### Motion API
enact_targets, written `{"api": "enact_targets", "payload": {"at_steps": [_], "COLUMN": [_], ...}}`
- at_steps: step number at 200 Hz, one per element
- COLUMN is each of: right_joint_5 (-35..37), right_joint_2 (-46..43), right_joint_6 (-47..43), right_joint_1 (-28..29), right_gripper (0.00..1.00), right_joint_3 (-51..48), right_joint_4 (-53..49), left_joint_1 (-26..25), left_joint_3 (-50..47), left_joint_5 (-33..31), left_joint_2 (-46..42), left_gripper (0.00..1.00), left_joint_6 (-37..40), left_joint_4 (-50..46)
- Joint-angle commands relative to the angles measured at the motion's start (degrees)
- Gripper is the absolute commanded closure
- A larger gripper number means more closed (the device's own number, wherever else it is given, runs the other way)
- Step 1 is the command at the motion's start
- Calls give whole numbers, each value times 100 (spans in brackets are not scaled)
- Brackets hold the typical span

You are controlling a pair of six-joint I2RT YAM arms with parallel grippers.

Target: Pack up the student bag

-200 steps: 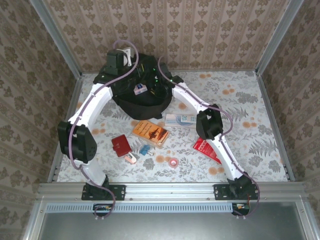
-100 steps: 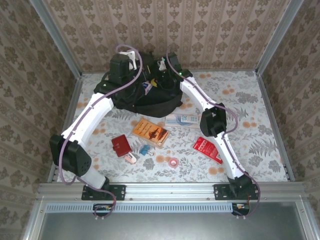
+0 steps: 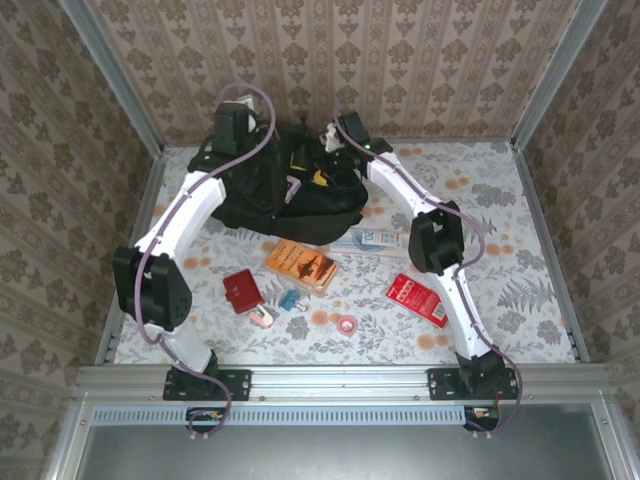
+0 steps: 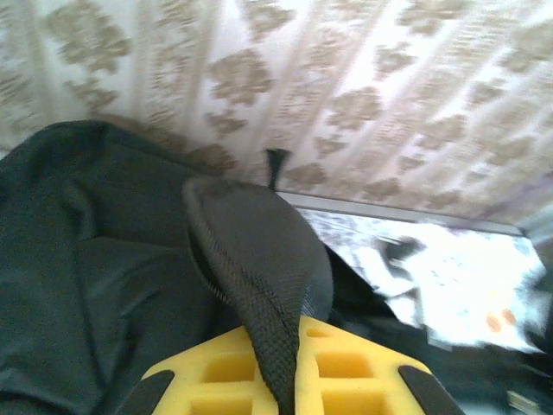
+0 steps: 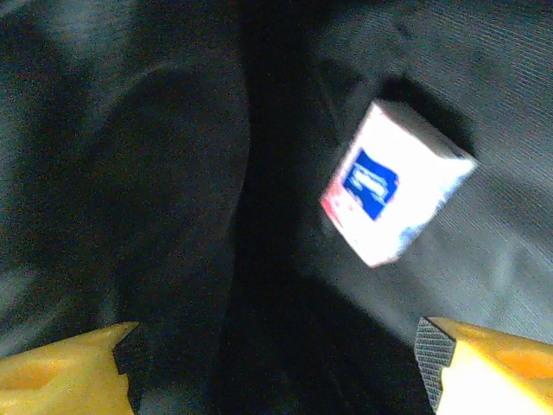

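White box (image 5: 393,194) in student bag (image 5: 130,173), blue label (image 5: 370,183) (writing blurred)

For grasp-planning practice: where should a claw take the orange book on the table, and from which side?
Pinch the orange book across its shorter width, straight down from above. It lies flat, skewed, on the table, so likely only its long edges can be pinched.

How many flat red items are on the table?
2: red case left of the orange book; red pack right of it. The student bag may hide more.
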Motion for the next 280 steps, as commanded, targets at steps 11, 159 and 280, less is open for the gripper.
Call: {"api": "enact_targets", "payload": {"at_steps": [11,159,280], "right_joint_5": [207,4173,1676], "right_joint_2": [-1518,-8029,-7474], "right_joint_6": [-572,838,828], "right_joint_1": [-173,-1838,-1926], "right_gripper": [19,4,2], "right_joint_3": [-1307,-9357,-10810], "right_joint_4": [-44,-1895,520], "left_joint_1": [26,-132,-167], "left_joint_3": [224,60,-17], "left_joint_5": [80,792,675], "left_joint_2": [117,9,-186], "left_gripper": [100,100,100], "left_joint_6": [-40,-92,23], "left_joint_4": [478,466,439]}}
